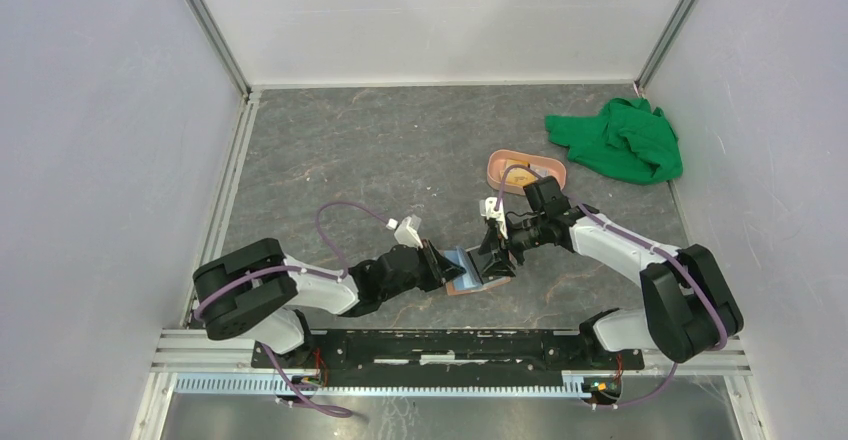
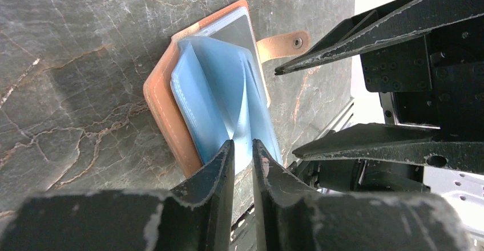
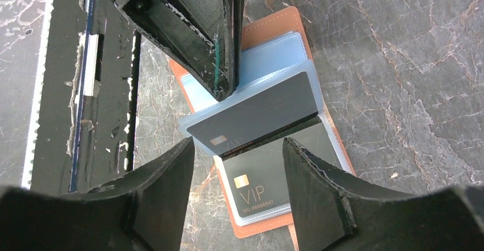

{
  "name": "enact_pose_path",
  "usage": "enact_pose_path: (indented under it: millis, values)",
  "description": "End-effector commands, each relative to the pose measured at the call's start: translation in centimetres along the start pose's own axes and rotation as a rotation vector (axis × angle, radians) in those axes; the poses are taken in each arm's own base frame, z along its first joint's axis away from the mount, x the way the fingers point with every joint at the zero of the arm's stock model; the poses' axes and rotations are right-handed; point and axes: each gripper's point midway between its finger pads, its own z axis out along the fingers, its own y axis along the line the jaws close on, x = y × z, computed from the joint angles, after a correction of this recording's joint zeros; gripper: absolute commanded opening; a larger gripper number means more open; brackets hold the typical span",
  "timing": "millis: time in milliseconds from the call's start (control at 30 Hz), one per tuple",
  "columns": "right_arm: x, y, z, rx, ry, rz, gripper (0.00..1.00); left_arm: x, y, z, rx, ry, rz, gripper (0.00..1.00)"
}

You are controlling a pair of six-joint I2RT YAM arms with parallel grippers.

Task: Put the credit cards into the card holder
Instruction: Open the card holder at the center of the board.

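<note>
- The card holder (image 1: 468,278) lies open on the table, low in the middle of the overhead view, right between the two grippers, tan cover down.
- The left gripper (image 2: 243,148) is all but pressed together. It pinches one clear blue plastic sleeve (image 2: 225,85) and lifts it off the stack, holding the pocket open.
- The right gripper (image 3: 238,144) has its jaws spread. A black card (image 3: 257,111) sits just past the tips, centre of the right wrist frame, and seems to lie against the lifted sleeve.
- The relation that counts: the card's long axis runs lower left to upper right, across the gap of the spread jaws. It looks like it must slide deeper into that sleeve, and the right arm is placed to push it.
- A second black card, the VIP card (image 3: 265,185), is already pocketed at bottom centre.
- I can't tell whether the right fingertips touch the card's edge. The cloudy plastic hides how deep the card sits.
- The pink tray (image 1: 500,165), up right of centre overhead, holds something orange, too small to name.
</note>
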Motion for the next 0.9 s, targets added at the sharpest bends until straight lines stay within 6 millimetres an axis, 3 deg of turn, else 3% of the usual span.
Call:
enact_pose_path:
  millis: [0, 233, 467, 867]
  values:
    - [-1.0, -0.1, 0.2, -0.012, -0.03, -0.007, 0.66, -0.4, -0.7, 0.7, 0.006, -0.002, 0.047, 0.24]
    - [-2.0, 0.9, 0.3, -0.068, -0.081, 0.034, 0.7, -0.3, -0.6, 0.9, -0.002, 0.003, 0.053, 0.23]
    - [-1.9, 1.5, 0.7, -0.075, -0.059, 0.025, 0.82, -0.2, -0.7, 1.2, -0.001, 0.011, 0.056, 0.23]
    - [-0.9, 0.3, 0.7, -0.008, 0.021, 0.01, 0.8, -0.1, -0.5, 1.2, -0.005, 0.012, 0.055, 0.22]
